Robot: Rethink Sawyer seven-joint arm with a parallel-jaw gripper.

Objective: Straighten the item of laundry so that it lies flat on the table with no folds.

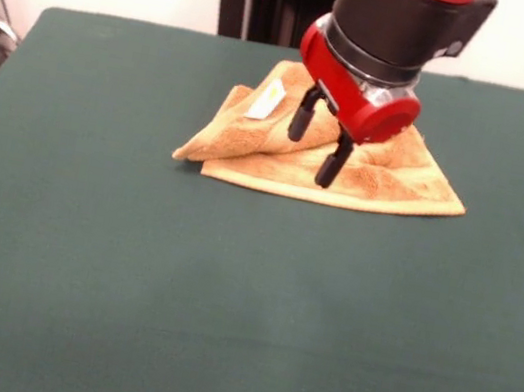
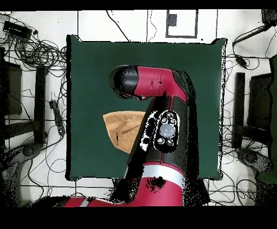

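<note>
The table (image 1: 125, 284) spreads wide and dark green under me, far broader than anything lying on it. From above, my arm (image 2: 162, 86) is the next biggest shape: red and black, it reaches up over the green cloth, bends, and covers a good part of the table's middle.

The towel (image 1: 387, 178) lies on the half of the table nearer my base, close to the middle of its width in the front view. It is golden-orange terry and is not flat. One layer lies along the table with a straight front edge, and a second layer is folded over it on the side that is left in the front view, making a rumpled flap that ends in a point at the cloth. From above, only part of the towel (image 2: 121, 127) shows beside my arm; the rest is hidden beneath it.

My pincer (image 1: 317, 145) hangs tilted just beyond the towel's front edge, its two black fingers (image 1: 302, 117) spread apart with nothing between them. Their tips are well above the height of the folds; they do not touch the towel.

A small white label (image 1: 265, 101) lies on the folded flap.
</note>
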